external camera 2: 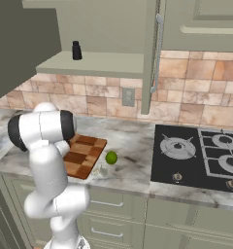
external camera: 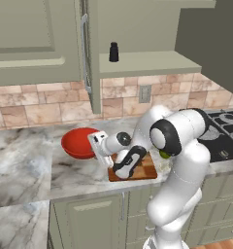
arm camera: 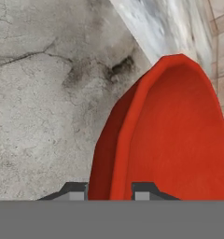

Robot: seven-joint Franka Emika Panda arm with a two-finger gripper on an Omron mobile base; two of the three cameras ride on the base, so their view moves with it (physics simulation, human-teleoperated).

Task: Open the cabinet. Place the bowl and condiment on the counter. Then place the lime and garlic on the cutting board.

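Note:
The red bowl [external camera: 78,142] sits low over the marble counter [external camera: 21,155], left of the chequered cutting board [external camera: 143,170]. My gripper [external camera: 97,151] is shut on the bowl's right rim; in the hand view the rim of the bowl [arm camera: 170,135] runs between my gripper's [arm camera: 110,191] two tips. The cabinet [external camera: 91,48] stands open, and the black condiment [external camera: 113,52] stands on its shelf, also seen as the condiment [external camera 2: 76,50]. The lime [external camera 2: 111,157] and the pale garlic [external camera 2: 102,170] lie on the counter [external camera 2: 133,141] just right of the cutting board [external camera 2: 84,153].
A black gas hob [external camera 2: 201,155] fills the counter to the right. A wall socket [external camera 2: 128,96] sits in the tiled backsplash. The open cabinet door [external camera 2: 152,53] hangs edge-on above the counter. My arm reaches over the board.

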